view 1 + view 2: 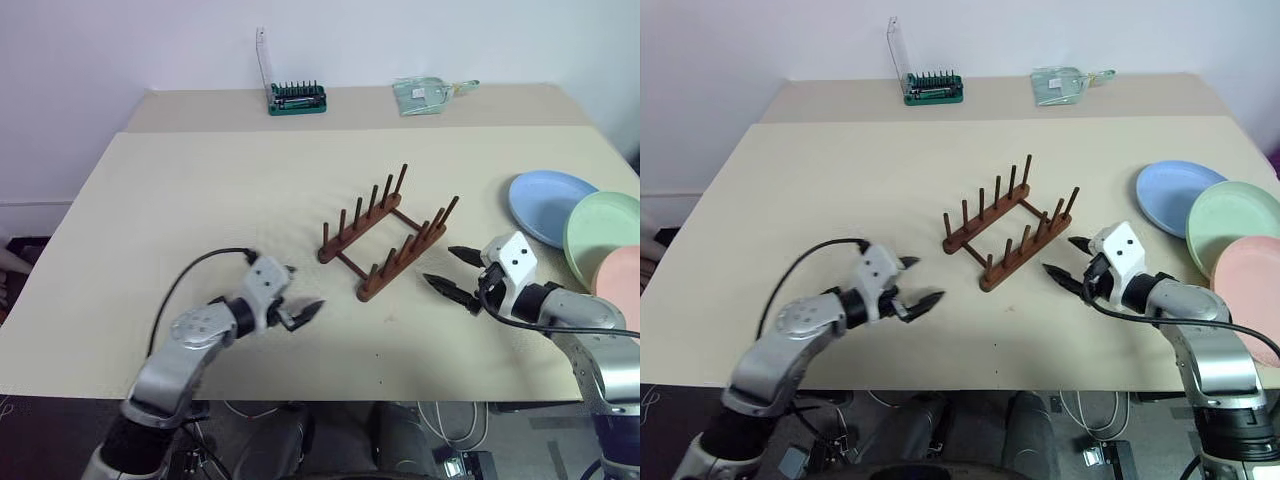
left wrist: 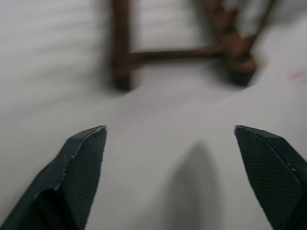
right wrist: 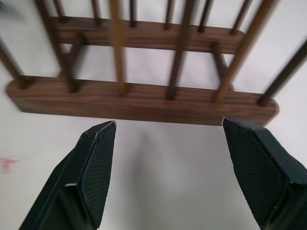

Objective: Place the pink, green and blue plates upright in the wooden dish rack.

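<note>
The wooden dish rack stands empty in the middle of the table, its pegs upright. The blue plate, green plate and pink plate lie flat and overlapping at the table's right edge. My left gripper hovers open over the table just left of the rack's near end, holding nothing; the left wrist view shows the rack blurred ahead of it. My right gripper is open and empty just right of the rack, facing its long rail, with the plates behind it.
A green screwdriver-bit holder and a clear plastic item sit at the table's back edge. A black cable loops from my left wrist. Bare tabletop stretches left of the rack.
</note>
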Controlling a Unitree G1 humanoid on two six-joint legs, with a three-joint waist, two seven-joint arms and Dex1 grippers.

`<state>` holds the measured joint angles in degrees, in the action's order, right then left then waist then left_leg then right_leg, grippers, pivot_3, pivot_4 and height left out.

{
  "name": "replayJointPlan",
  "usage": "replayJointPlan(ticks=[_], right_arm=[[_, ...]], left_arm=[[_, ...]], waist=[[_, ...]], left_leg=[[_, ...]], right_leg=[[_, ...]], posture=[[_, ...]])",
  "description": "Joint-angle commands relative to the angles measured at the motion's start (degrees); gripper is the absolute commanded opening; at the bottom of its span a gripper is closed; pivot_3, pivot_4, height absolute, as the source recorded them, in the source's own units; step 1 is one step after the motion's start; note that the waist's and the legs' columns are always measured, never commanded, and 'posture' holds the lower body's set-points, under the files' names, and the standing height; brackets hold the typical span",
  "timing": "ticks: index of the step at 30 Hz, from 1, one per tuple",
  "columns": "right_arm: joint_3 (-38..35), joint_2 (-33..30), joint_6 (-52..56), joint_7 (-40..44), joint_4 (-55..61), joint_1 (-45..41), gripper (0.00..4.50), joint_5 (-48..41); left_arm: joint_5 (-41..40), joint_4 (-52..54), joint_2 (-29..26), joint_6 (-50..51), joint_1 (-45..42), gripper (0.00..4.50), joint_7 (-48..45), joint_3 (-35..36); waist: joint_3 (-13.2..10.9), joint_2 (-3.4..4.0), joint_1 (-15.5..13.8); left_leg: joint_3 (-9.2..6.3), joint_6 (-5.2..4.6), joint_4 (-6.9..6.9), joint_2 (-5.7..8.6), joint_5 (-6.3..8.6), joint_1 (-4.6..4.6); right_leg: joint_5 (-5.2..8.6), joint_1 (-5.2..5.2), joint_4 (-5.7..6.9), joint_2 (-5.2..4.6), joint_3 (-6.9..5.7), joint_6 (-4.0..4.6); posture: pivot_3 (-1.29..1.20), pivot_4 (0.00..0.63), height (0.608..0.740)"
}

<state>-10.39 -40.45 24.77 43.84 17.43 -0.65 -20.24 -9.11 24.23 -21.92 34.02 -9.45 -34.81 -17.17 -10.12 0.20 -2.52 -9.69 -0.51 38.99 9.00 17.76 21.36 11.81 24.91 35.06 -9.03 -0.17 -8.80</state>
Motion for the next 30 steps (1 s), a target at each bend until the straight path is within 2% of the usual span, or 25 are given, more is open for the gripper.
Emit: replayJointPlan(ticks=[1, 5, 9, 12, 18, 19, 25, 27, 30], right_arm=[[-1.3, -0.07, 0.95, -0.89, 3.72, 0.4, 3.61, -1.16], [-1.82, 0.05, 0.57, -0.9, 4.1, 1.9, 3.61, -1.38], [-0.79, 0.79, 0.14, -1.81, 4.3, 2.27, 3.61, -0.83], [-1.2, 0.6, -0.68, -1.56, 4.15, 3.1, 3.61, -0.75], [-1.71, -0.59, -1.79, -1.16, 4.36, 4.43, 3.61, 0.01], [-2.34, -1.19, -1.62, -0.72, 4.76, 5.24, 3.61, -0.11], [-5.68, -4.0, -0.69, 1.36, 7.83, 10.09, 3.61, -1.45], [-6.33, -3.57, -0.62, 1.01, 9.24, 11.68, 3.61, -1.55], [-7.01, -2.98, -0.83, 0.35, 10.7, 13.77, 3.61, -1.18]], left_arm=[[3.85, -4.1, 3.75, 1.89, -3.89, 4.44, 2.78, -6.63], [5.21, -10.2, 8.83, 4.38, -8.1, 4.44, 3.93, -10.86], [8.47, -16.96, 12.65, 3.57, -10.53, 4.44, 8.38, -11.42], [8.53, -18.41, 15.5, 3.57, -10.02, 3.68, 10.64, -10.6], [8.9, -20.19, 14.84, 0.74, -11.18, 0.91, 9.8, -8.79], [8.99, -21.61, 13.81, -1.33, -12.38, 0.76, 8.1, -8.9], [7.78, -30.7, 6.97, -19.51, -20.78, 0.77, -9.28, -10.34], [6.63, -39.13, 6.84, -25.67, -26.66, 0.77, -17.53, -10.28], [6.79, -51.35, 8.74, -30.89, -33.66, 0.77, -23.01, -9.35]], waist=[[0.01, 0.02, 0.17], [0.0, -0.01, 0.13], [0.0, -0.02, -0.09], [0.01, -0.03, -0.26], [0.02, -0.02, -0.05], [0.02, -0.01, -0.01], [0.01, -0.02, 0.12], [-0.01, -0.04, 0.15], [-0.05, -0.11, -0.2]], left_leg=[[0.01, 0.0, -0.01, 0.0, 0.0, 0.0], [0.04, 0.0, -0.01, -0.11, 0.0, -0.03], [0.05, 0.0, 0.01, -0.1, -0.01, -0.06], [0.05, 0.0, 0.03, -0.1, 0.0, -0.18], [0.05, 0.0, 0.02, -0.14, 0.0, -0.22], [0.06, 0.0, 0.02, -0.13, 0.0, -0.22], [0.07, 0.01, 0.02, -0.16, 0.0, -0.17], [0.1, 0.0, 0.02, -0.18, 0.0, -0.14], [0.09, 0.0, 0.04, -0.18, -0.01, -0.01]], right_leg=[[0.0, 0.0, 0.0, 0.01, 0.01, 0.0], [0.0, 0.0, 0.0, 0.11, 0.02, 0.0], [-0.01, -0.08, -0.04, 0.11, 0.02, 0.0], [-0.04, -0.24, -0.09, 0.11, 0.02, -0.02], [-0.03, -0.25, -0.08, 0.14, 0.02, -0.03], [-0.03, -0.25, -0.09, 0.14, 0.02, -0.03], [-0.04, -0.2, -0.08, 0.18, 0.01, -0.02], [-0.04, -0.15, -0.09, 0.19, 0.02, -0.02], [-0.05, -0.05, -0.1, 0.19, 0.0, -0.01]], posture=[[0.0, 0.15, 0.74], [0.0, 0.15, 0.74], [0.0, 0.15, 0.74], [0.0, 0.15, 0.74], [0.0, 0.15, 0.74], [0.0, 0.15, 0.74], [0.0, 0.15, 0.74], [0.0, 0.15, 0.74], [0.0, 0.15, 0.74]])
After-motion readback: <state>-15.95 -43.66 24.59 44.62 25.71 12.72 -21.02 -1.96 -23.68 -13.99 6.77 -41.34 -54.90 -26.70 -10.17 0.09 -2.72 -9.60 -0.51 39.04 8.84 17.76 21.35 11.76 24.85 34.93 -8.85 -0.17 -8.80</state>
